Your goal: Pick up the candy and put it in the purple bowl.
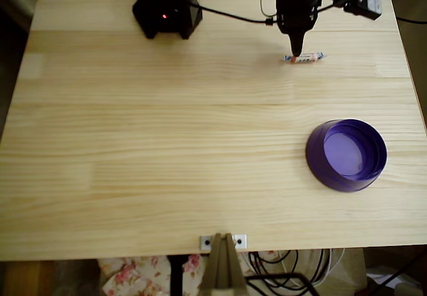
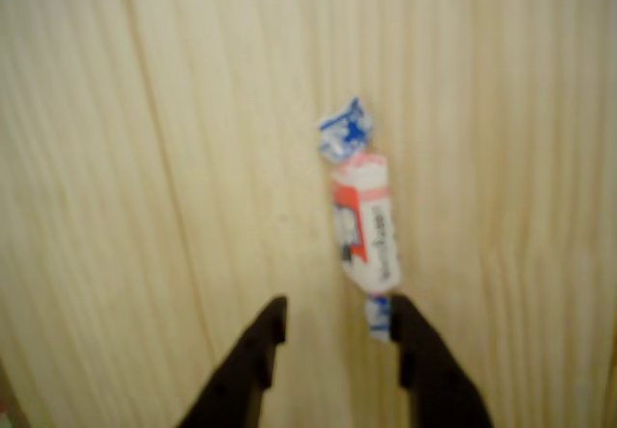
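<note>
Your open claw point(image 2: 337, 336) sits just at the near end of the candy point(image 2: 364, 226), so closing now could flick it away.

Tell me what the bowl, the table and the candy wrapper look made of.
Round purple bowl: probably plastic, smooth and slightly translucent, lighter inside with a darker rim. Pale wooden table: looks like pine boards, grain lines and plank joints visible, matte finish. Small white-and-red wrapped candy: thin printed wrapper with twisted blue-white ends, paper or film; the blur leaves it open.
</note>
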You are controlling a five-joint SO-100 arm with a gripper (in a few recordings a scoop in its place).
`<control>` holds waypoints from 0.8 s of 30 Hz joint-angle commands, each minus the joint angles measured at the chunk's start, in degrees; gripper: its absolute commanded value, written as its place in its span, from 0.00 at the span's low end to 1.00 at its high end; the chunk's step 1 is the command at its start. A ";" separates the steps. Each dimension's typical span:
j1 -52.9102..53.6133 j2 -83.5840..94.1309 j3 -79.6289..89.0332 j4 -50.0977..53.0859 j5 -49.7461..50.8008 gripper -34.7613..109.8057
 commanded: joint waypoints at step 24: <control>0.62 -7.91 -9.49 -6.06 0.70 0.35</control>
